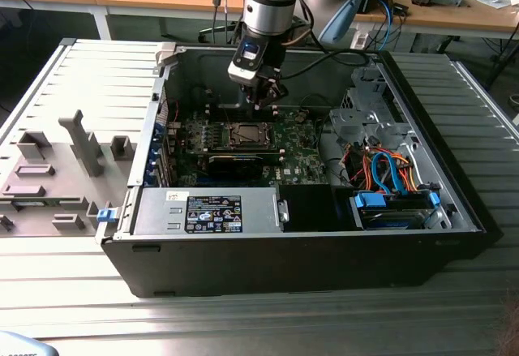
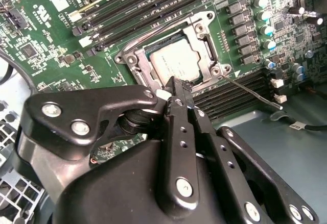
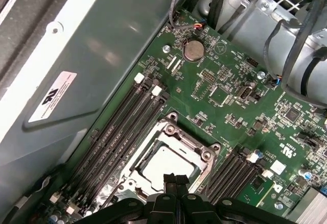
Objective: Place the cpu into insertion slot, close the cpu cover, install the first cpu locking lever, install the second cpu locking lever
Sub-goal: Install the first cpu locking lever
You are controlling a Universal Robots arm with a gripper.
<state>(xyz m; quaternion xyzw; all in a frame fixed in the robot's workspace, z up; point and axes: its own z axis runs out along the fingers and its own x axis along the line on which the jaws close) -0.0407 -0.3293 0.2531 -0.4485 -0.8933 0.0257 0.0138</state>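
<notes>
The claw [image 1: 263,103] hangs inside the open computer case [image 1: 284,246], low over the green motherboard [image 1: 296,141] and just above the insertion slot [image 1: 246,135]. In both wrist views its 2 fingers are clenched together at the tips [image 2: 172,83] [image 3: 176,179] with nothing seen between them.

The cpu [image 2: 176,60] [image 3: 166,167] lies flat in the slot with its silvery top up. The cpu cover [image 2: 207,43] [image 3: 191,140] lies down around it, framing it. A thin metal rod [image 2: 253,91] sticks out from 1 corner of the socket, over the black memory slots [image 2: 143,9] towards the bare case wall.

Room is tight. Memory slots flank the socket on 2 sides, and the grey case wall [image 3: 102,40] rises close behind them. On the exterior view's right are orange and blue cables [image 1: 385,169]. The case stands on a ribbed metal desk [image 1: 243,315], which has free surface in front.

A white sticker [image 3: 51,96] sits on the case wall and a dark label [image 1: 213,214] on the power supply. The print on both is too small to make out.
</notes>
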